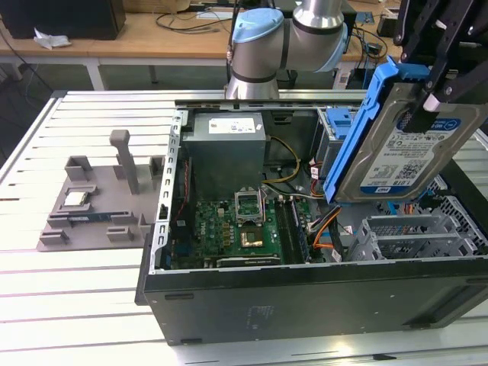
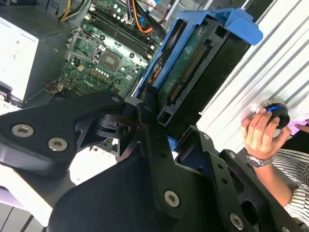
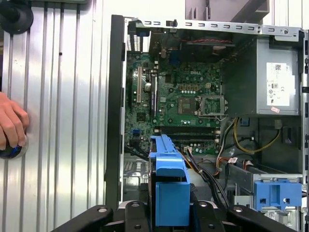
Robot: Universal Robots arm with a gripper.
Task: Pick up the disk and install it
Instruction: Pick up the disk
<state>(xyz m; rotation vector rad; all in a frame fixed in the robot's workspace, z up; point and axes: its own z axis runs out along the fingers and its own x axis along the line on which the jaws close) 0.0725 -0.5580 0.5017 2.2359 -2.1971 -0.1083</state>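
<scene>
Above the open computer case (image 1: 305,305), the gripper (image 1: 436,93) clamps the disk (image 1: 404,156).
Exterior view: the arm (image 1: 282,38) stands behind the case; the disk hangs tilted, label showing, blue bracket along one edge. Second wrist view: black fingers (image 2: 149,140) pinch its end, circuit side visible; a person's hand (image 2: 258,133) grips a round device beside the case. First wrist view: the bracket sits above the motherboard (image 3: 183,96).
</scene>
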